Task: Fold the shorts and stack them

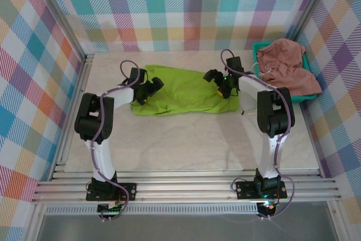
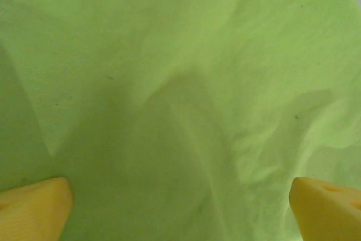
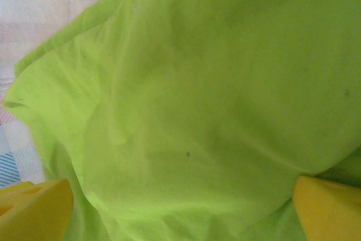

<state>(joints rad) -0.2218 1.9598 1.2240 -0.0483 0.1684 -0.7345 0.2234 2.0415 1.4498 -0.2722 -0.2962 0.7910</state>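
Observation:
The lime green shorts [image 1: 180, 90] lie folded into a wide band in the middle of the table. My left gripper [image 1: 148, 90] hovers over their left end, and my right gripper [image 1: 217, 80] over their right end. In the left wrist view the yellow fingertips [image 2: 34, 207] stand wide apart above green cloth [image 2: 186, 94], so that gripper [image 2: 180, 213] is open and holds nothing. The right gripper [image 3: 180, 213] is open too, its fingertips [image 3: 327, 207] spread over the green shorts [image 3: 214, 100]. The salmon pink shorts [image 1: 285, 66] lie crumpled in the basket at the back right.
A teal mesh basket [image 1: 256, 46] stands in the back right corner against the checked wall. Bare marble tabletop [image 1: 186, 139] stretches from the green shorts to the arm bases. Aluminium rails [image 1: 186, 187] run along the near edge. Table surface [image 3: 51, 4] lies past the cloth's edge.

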